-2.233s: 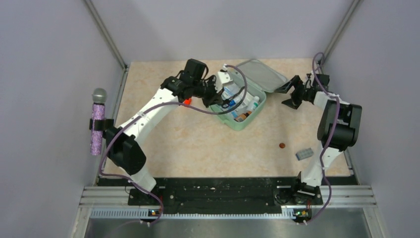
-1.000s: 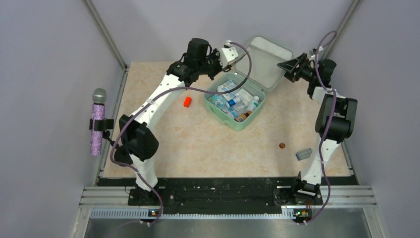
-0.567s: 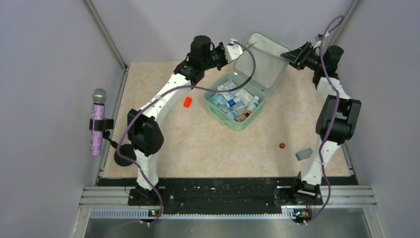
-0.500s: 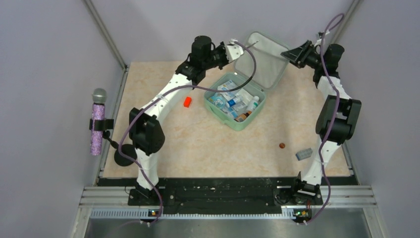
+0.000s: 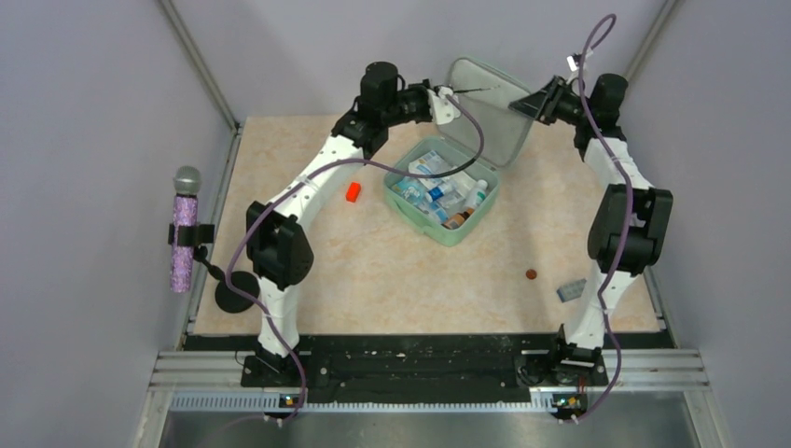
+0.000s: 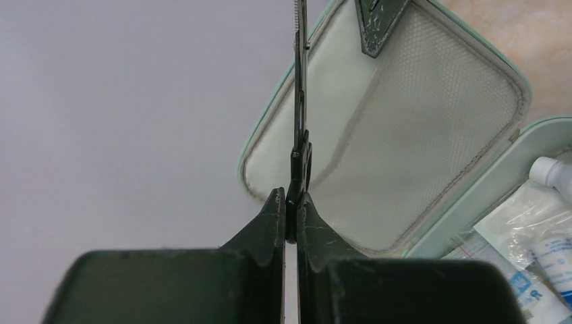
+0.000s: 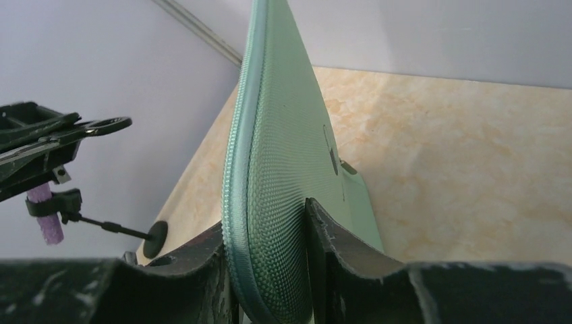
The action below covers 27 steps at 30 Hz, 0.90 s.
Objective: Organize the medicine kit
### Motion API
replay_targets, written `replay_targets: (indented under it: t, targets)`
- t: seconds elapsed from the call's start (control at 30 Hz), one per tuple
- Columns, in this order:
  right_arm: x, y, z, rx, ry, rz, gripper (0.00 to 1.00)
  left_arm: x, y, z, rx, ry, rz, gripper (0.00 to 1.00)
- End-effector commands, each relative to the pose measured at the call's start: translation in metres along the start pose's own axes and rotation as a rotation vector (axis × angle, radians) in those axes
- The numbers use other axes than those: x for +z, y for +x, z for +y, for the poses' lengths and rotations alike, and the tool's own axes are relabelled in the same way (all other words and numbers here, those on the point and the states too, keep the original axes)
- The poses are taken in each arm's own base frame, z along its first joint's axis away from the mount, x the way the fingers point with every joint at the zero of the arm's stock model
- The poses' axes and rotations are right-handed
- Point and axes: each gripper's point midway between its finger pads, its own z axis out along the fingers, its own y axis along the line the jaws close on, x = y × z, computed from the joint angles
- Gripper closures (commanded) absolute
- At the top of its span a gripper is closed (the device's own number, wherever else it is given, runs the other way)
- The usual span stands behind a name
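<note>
The medicine kit (image 5: 455,234), a pale mint-green box, lies open on the table with several packets and small bottles inside. Its lid (image 5: 485,112) stands nearly upright, and the meshed inner side (image 6: 405,135) faces my left arm. My right gripper (image 5: 524,105) is shut on the lid's top edge. In the right wrist view its jaws (image 7: 266,219) pinch the textured green lid (image 7: 283,135). My left gripper (image 5: 446,93) hovers above the kit's far corner, shut on thin black scissors (image 6: 300,101) that point toward the lid. The scissors' handle ring (image 7: 101,125) shows left of the lid.
A small orange object (image 5: 353,192) lies left of the kit. A brown disc (image 5: 531,274) and a grey-blue block (image 5: 572,290) lie near the right arm. A purple microphone (image 5: 184,229) is clamped in a stand on the table's left side.
My right gripper has closed on the lid and lifted it more upright. The left gripper has risen and moved right with the scissors, closer to the lid.
</note>
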Motion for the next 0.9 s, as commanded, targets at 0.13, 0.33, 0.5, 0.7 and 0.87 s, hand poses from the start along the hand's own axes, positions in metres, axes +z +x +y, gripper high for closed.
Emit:
replay_targets:
  t: [0.13,0.33,0.5,0.7,0.87]
  targets:
    - [0.001,-0.012,0.097,-0.293,-0.117,0.007,0.69,-0.003,-0.012,0.015,0.227,0.019,-0.057,1.0]
    - [0.003,0.003,0.107,-0.321,-0.124,0.035,0.69,0.004,0.012,0.002,0.253,0.094,-0.034,1.0]
    - [0.004,0.016,0.114,-0.373,-0.133,0.064,0.69,0.004,0.038,0.003,0.247,0.121,0.008,1.0]
    - [0.001,0.018,0.115,-0.4,-0.129,0.063,0.69,0.001,0.059,-0.001,0.245,0.168,0.034,1.0]
    - [0.007,0.026,0.126,-0.417,-0.159,0.08,0.69,0.008,0.071,-0.008,0.272,0.201,0.02,1.0]
